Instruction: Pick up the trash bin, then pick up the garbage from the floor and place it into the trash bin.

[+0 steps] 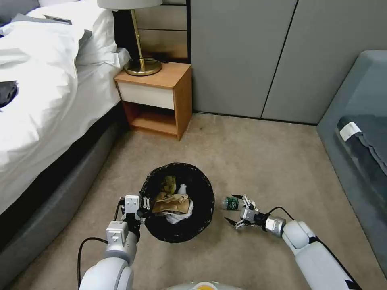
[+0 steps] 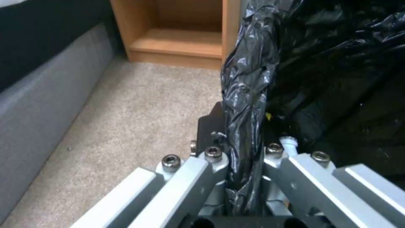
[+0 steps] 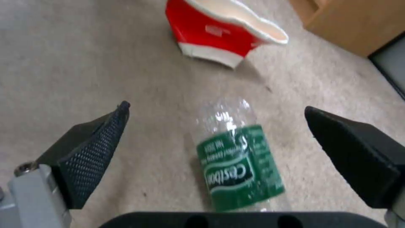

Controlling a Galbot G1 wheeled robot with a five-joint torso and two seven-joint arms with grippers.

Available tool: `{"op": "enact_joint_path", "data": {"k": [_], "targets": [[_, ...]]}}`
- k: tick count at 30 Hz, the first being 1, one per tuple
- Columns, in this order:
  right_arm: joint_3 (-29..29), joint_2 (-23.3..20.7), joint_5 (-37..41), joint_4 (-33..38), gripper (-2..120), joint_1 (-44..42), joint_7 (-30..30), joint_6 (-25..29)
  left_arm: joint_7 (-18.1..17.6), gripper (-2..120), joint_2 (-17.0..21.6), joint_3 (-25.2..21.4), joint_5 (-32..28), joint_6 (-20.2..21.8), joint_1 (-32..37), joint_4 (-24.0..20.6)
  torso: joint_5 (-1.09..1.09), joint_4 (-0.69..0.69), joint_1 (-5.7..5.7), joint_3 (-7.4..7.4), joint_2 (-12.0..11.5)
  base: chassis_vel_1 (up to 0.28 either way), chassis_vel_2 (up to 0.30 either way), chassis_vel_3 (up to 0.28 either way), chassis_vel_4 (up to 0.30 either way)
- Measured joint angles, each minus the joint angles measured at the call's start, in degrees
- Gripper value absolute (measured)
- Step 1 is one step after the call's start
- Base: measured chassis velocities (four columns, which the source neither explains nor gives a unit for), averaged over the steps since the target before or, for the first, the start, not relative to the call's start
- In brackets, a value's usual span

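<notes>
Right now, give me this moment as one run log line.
left claw: shut on bag-lined round trash bin rim | right claw: open, straddling clear green-label plastic bottle on carpet | bin holds brown paper bag

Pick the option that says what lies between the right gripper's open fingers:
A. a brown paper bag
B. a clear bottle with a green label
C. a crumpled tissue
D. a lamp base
B: the right gripper is open, its black fingers either side of the green-label bottle lying on the carpet.
</notes>
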Motion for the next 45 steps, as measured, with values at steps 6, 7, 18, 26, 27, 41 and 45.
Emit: {"op": "enact_joint_path", "data": {"k": [6,7,18,26,27,41,45], "targets": [[0.64,0.94,-1.28,-4.86,100,2.59,0.96,0.05,-0.06,0,0.03,0.08,0.27,0.0,0.43,-0.12,0.0,0.0,0.0,0.0,0.0,0.0,0.0,0.0,0.0],[1.04,1.3,-1.8,-6.39,100,3.4,1.25,0.13,-0.08,0,0.04,0.11,0.36,0.0,0.52,-0.19,0.0,0.01,0.0,0.0,0.0,0.0,0.0,0.0,0.0],[2.61,2.25,-2.74,-13.91,100,7.89,2.31,0.2,-0.23,0,0.05,0.41,0.94,0.02,1.02,-0.58,0.0,0.0,0.0,0.0,0.0,0.0,0.0,0.0,0.0],[2.08,3.74,-3.15,-19.45,97,11.85,2.4,0.48,-0.27,0,-0.11,0.74,1.33,0.03,1.35,-0.58,0.0,0.01,0.0,0.0,0.0,0.0,0.0,0.0,0.0],[1.98,4.01,-3.16,-20.23,92,12.22,2.38,0.51,-0.27,0,-0.13,0.67,1.34,0.03,1.42,-0.58,0.0,0.01,0.0,0.0,0.0,0.0,0.0,0.0,0.0],[2.85,5.45,-1.64,-21.56,39,11.0,2.64,0.43,-0.33,0,-0.2,0.54,1.23,-0.03,1.22,-0.18,0.0,0.0,-0.01,-0.01,0.0,0.0,0.0,0.0,0.0],[3.25,5.23,-1.48,-21.02,32,10.18,2.65,0.48,-0.34,0,-0.2,0.81,1.19,-0.05,1.0,-0.06,0.0,0.01,-0.01,-0.01,0.0,0.0,0.0,0.0,0.0]]}}
